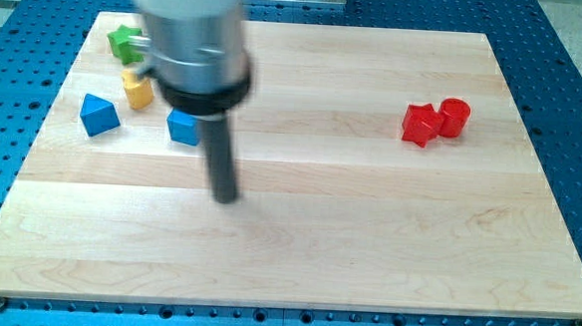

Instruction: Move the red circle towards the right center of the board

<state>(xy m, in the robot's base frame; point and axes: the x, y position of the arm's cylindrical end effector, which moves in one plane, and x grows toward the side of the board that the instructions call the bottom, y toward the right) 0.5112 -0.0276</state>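
Wooden board [367,237] on blue table; my tip [226,197] sits left-centre, well apart from red circle [454,117], which touches red star [420,124]. No jaws, just rod.

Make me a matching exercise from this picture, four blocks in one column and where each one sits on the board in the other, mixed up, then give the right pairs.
Column one:
1. red circle
2. green block
3. blue triangle
4. yellow block

Column two:
A. top left corner of the view
B. right side, touching a red star-like block
C. just below the green one
D. farthest left, below the yellow one

Pairs: 1-B, 2-A, 3-D, 4-C
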